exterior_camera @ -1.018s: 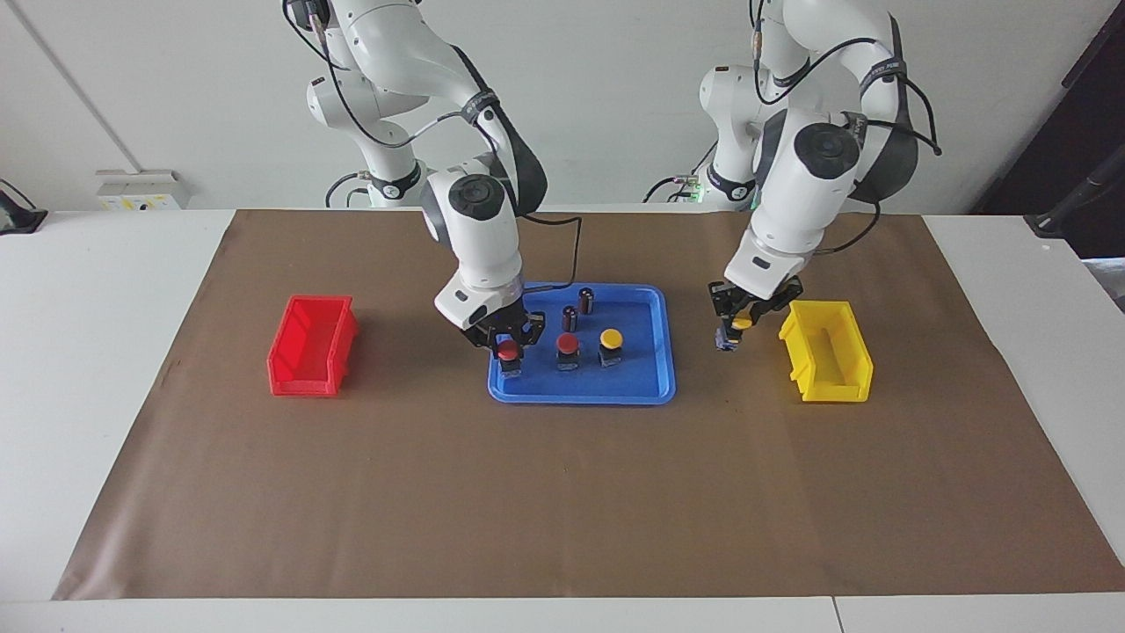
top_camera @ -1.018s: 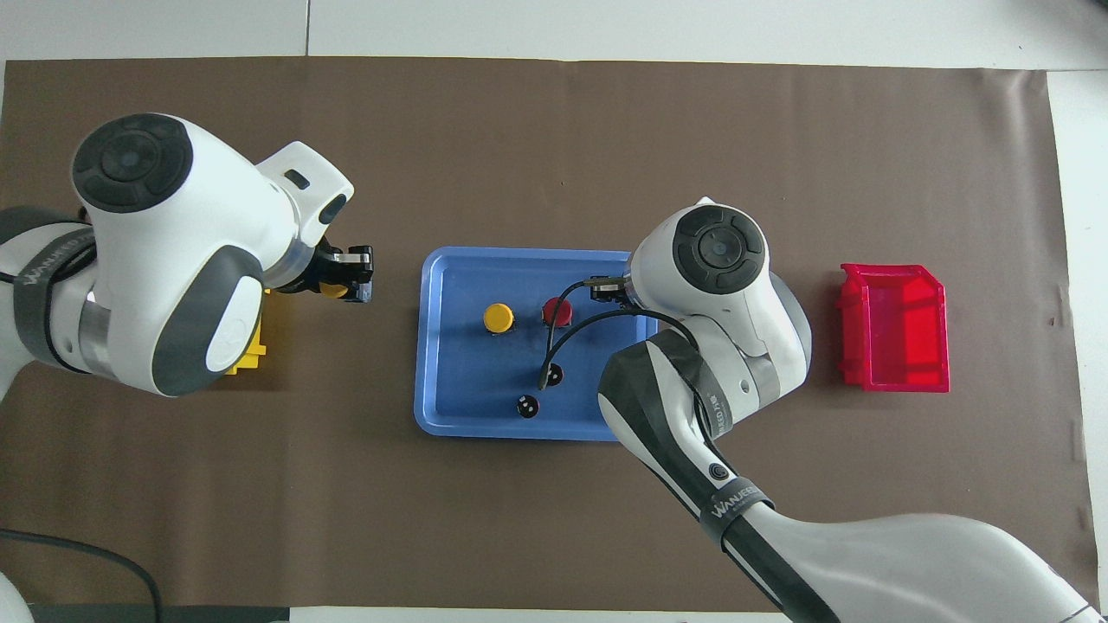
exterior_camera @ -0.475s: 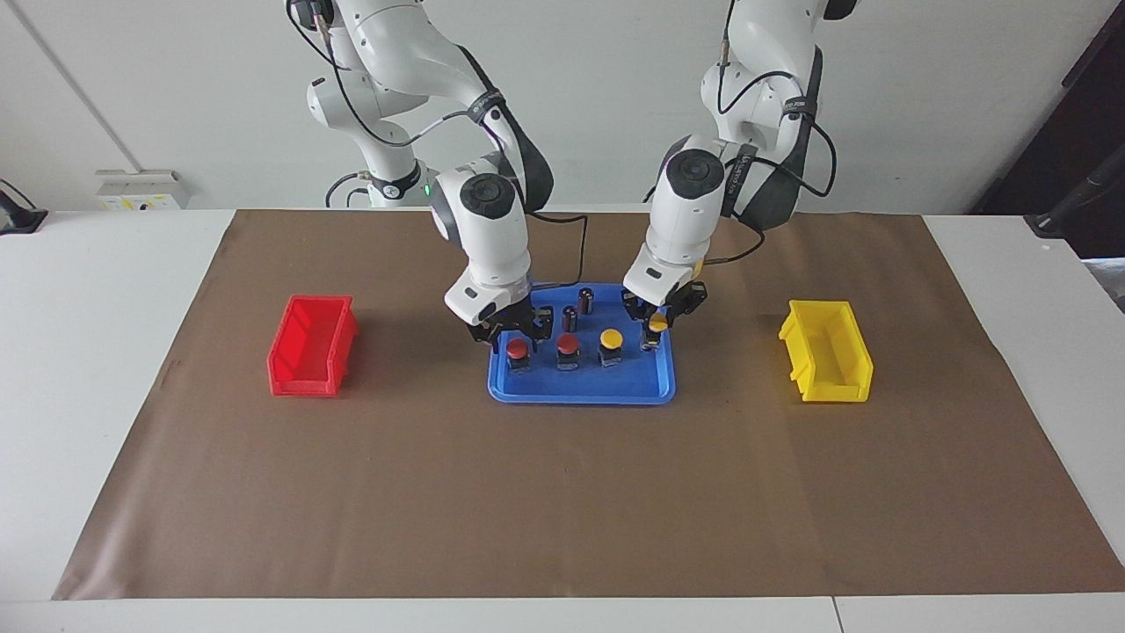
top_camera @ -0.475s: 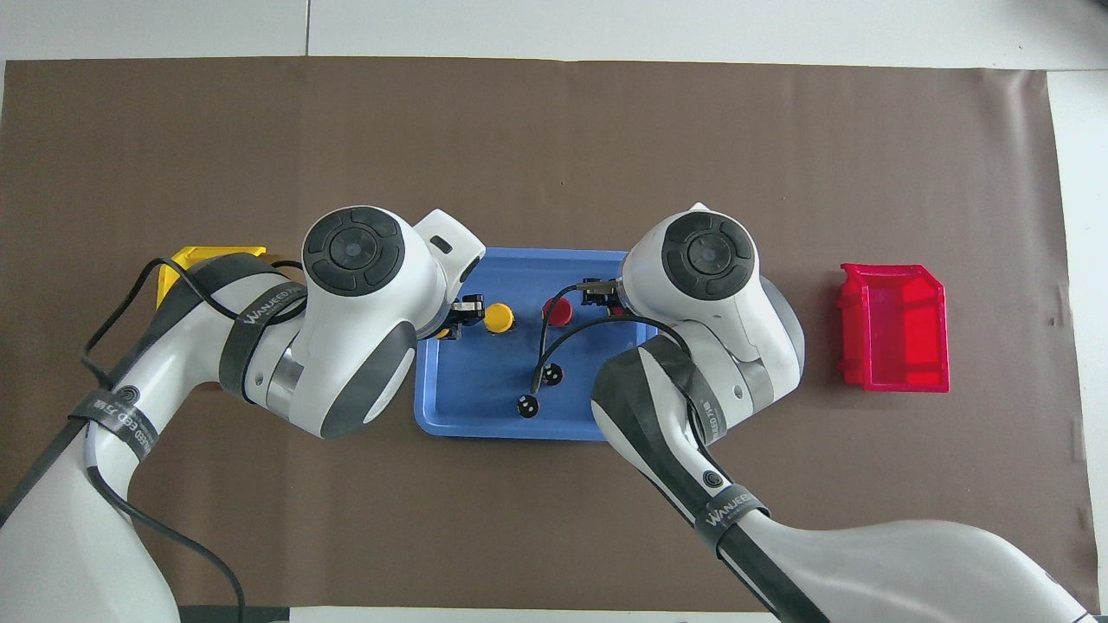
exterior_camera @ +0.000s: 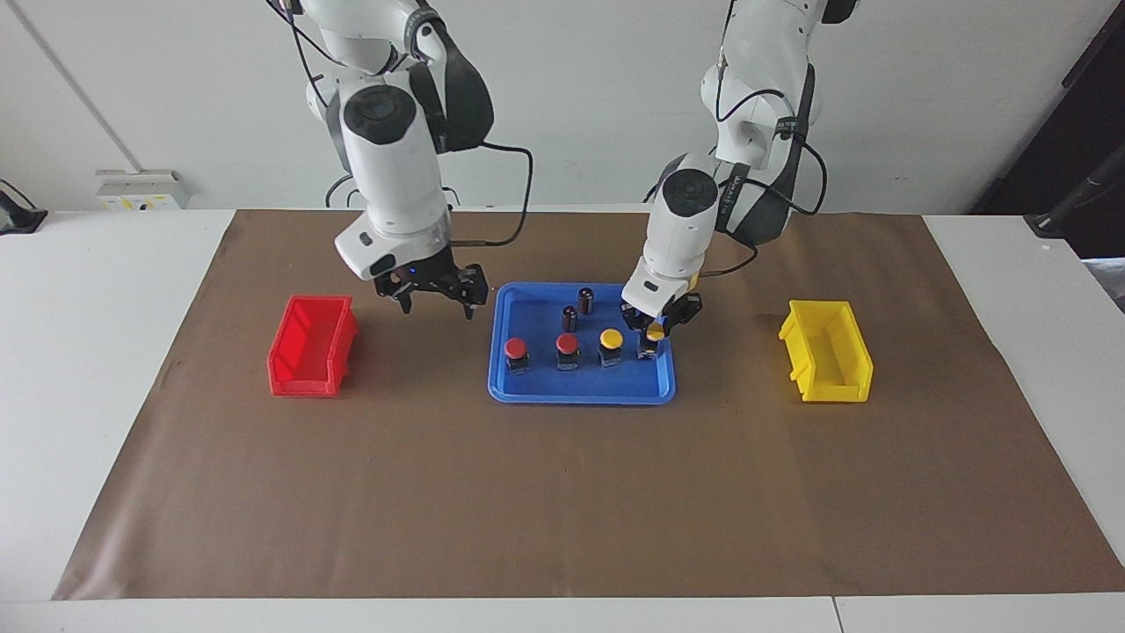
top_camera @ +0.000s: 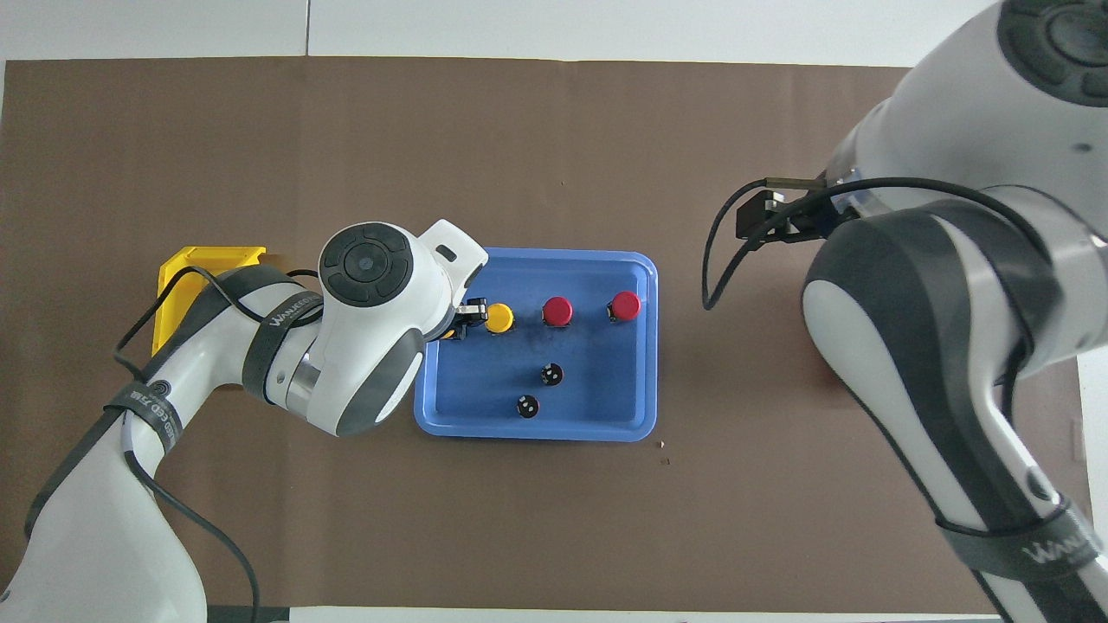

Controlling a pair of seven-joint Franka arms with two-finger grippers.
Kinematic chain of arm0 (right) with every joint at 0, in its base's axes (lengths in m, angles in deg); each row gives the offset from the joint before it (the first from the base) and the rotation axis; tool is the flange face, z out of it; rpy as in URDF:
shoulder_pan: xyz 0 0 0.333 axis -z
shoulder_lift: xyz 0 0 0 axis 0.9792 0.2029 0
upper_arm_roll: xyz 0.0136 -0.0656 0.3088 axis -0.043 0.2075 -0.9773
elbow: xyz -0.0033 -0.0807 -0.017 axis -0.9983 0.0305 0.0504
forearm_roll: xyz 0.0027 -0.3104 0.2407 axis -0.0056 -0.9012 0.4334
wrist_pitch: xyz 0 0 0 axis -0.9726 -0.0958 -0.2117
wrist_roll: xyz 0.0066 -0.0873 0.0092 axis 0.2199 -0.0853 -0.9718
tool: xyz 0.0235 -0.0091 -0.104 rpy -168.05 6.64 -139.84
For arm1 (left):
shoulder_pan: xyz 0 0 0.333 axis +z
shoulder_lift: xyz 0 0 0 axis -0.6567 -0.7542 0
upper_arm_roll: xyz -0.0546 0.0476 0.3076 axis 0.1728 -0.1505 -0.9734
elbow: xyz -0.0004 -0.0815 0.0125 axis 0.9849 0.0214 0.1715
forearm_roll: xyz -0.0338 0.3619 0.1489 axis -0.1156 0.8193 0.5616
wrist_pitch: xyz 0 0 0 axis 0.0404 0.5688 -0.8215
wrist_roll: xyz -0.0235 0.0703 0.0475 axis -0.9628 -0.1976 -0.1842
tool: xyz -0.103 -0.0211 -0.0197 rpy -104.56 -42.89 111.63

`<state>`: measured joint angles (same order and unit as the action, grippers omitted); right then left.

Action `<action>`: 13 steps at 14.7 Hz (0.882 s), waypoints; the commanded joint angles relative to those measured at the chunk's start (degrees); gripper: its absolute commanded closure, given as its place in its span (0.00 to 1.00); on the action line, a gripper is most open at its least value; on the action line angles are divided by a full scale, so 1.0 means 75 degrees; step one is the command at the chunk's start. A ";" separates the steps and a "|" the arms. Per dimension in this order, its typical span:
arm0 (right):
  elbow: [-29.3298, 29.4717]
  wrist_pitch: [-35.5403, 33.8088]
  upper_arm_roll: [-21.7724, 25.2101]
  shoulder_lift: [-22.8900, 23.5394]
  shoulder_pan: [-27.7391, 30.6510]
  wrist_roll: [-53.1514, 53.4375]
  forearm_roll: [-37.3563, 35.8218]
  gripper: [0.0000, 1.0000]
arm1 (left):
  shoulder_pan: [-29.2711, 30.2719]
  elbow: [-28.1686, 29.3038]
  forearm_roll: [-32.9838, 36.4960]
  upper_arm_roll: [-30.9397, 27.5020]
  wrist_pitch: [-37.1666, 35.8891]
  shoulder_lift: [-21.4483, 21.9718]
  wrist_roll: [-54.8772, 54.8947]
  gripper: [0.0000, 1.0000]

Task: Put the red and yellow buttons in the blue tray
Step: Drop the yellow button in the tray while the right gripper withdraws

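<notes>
The blue tray (exterior_camera: 580,391) (top_camera: 537,256) lies mid-table. In it stand two red buttons (exterior_camera: 516,349) (exterior_camera: 567,345) and a yellow button (exterior_camera: 611,339) in a row; they also show in the overhead view (top_camera: 624,305) (top_camera: 557,311) (top_camera: 499,317). My left gripper (exterior_camera: 653,327) is shut on the second yellow button (exterior_camera: 656,334), low in the tray at the end toward the left arm, in line with the others. My right gripper (exterior_camera: 432,297) is open and empty, raised over the mat between the tray and the red bin.
Two dark cylinders (exterior_camera: 569,317) (exterior_camera: 586,300) stand in the tray, nearer to the robots than the buttons. A red bin (exterior_camera: 312,345) sits toward the right arm's end and a yellow bin (exterior_camera: 826,350) toward the left arm's end. Brown paper covers the table.
My right gripper let go of a red button in the tray, rose and moved off toward the red bin. My left gripper carried the yellow button from beside the yellow bin into the tray.
</notes>
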<state>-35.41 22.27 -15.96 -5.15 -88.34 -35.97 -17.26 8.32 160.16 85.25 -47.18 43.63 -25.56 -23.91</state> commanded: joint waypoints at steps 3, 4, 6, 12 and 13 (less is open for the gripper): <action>0.0292 -0.1374 -0.0070 -0.0744 0.1548 -0.1945 -0.0090 0.00 | -0.0043 -0.0403 -0.0001 -0.0137 -0.0576 -0.0034 0.0113 0.00; 0.0316 -0.1433 -0.0070 -0.0745 0.1783 -0.2250 -0.0090 0.00 | 0.0015 -0.0672 -0.0001 -0.0161 -0.0917 -0.0022 0.0416 0.00; 0.0352 -0.1178 -0.0081 -0.0710 0.2147 -0.2732 -0.0078 0.00 | 0.0249 -0.0967 -0.0001 -0.0161 -0.1387 0.0140 0.0782 0.00; 0.0363 -0.1339 0.0117 -0.0768 0.1424 -0.2780 -0.0418 0.00 | 0.1396 -0.2197 -0.0012 -0.0208 -0.3146 0.0762 0.2222 0.00; 0.0363 -0.1398 0.0373 -0.0768 0.1236 -0.2781 -0.0418 0.00 | 0.1712 -0.2233 -0.0012 -0.0196 -0.3194 0.0902 0.2294 0.00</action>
<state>-33.43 13.18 -15.32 -11.08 -77.03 -56.18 -19.62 17.65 145.01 85.27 -48.89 22.21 -20.15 -9.71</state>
